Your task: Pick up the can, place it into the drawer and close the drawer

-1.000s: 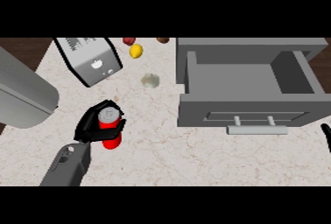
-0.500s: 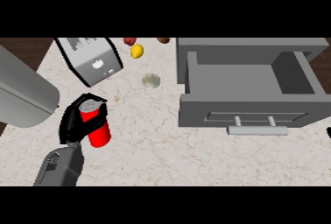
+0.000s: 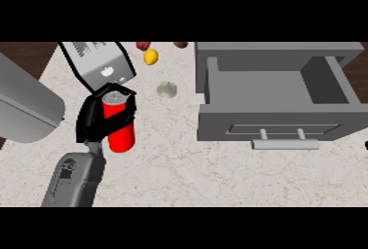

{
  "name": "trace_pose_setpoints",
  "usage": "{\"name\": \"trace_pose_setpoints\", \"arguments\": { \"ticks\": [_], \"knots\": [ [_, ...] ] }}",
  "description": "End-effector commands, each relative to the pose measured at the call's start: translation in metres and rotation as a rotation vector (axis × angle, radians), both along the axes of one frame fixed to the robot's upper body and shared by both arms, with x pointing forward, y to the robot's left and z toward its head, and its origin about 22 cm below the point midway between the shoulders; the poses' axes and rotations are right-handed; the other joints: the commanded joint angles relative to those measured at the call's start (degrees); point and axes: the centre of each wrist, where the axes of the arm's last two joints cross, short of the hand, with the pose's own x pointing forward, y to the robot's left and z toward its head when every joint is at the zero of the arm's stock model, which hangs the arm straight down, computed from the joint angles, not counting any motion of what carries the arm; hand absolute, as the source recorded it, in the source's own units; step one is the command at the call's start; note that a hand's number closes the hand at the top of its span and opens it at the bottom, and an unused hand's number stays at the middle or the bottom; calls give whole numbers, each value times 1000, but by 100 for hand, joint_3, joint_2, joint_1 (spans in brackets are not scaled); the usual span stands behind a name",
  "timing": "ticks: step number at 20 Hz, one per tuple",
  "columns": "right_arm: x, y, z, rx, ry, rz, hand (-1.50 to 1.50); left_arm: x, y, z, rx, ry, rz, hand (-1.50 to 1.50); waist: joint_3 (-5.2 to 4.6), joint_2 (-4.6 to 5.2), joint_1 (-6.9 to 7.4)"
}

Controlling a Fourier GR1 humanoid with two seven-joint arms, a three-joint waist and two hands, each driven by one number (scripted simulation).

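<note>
A red can (image 3: 120, 127) with a silver top stands upright in my left hand (image 3: 92, 120), whose black fingers curl round its left side and top. The hand and can are left of centre above the counter. To their right is the grey drawer (image 3: 215, 82), pulled open, its inside bare, with a pale handle (image 3: 285, 143) on its front. Hand and can are well apart from the drawer. Only a dark sliver of my right hand (image 3: 366, 145) shows at the right edge.
A grey boxy appliance (image 3: 97, 63) stands just beyond the can. A large grey rounded object (image 3: 22, 107) fills the left edge. A yellow fruit (image 3: 151, 57), a pale small item (image 3: 167, 89), a red item (image 3: 144, 46) and a brown item (image 3: 179, 44) lie at the back.
My left hand has carried the can farther from me, first left and then slightly right, toward the appliance. The drawer has not moved.
</note>
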Motion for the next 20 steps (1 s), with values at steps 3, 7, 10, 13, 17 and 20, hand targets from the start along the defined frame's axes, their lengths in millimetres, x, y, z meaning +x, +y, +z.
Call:
{"name": "trace_pose_setpoints", "arguments": {
  "ticks": [3, 7, 10, 13, 17, 20],
  "knots": [
    [8, -20, 14, -13, -18, -13, -150, 6, -52, 56, -2, -49, -50, 150, 0, 2, -3],
    [1, -13, -3, -17, -4, -2, -150, 25, -88, 89, 19, -28, -88, 150, 1, 10, -70],
    [1, -15, 9, -5, -28, -13, -150, 39, -84, 95, 58, -54, -103, 150, -2, 15, -45],
    [-5, 1, -1, -9, -9, -21, -150, 38, -113, 135, 62, -68, -104, 150, -1, 8, -56],
    [-10, -14, 7, -12, -26, -7, -150, 46, -144, 167, 73, -120, -100, 150, 0, 8, -98],
    [-1, -10, 1, 9, -9, -32, -150, 58, -157, 179, 78, -105, -115, 150, 0, 18, -84]
  ]
}}
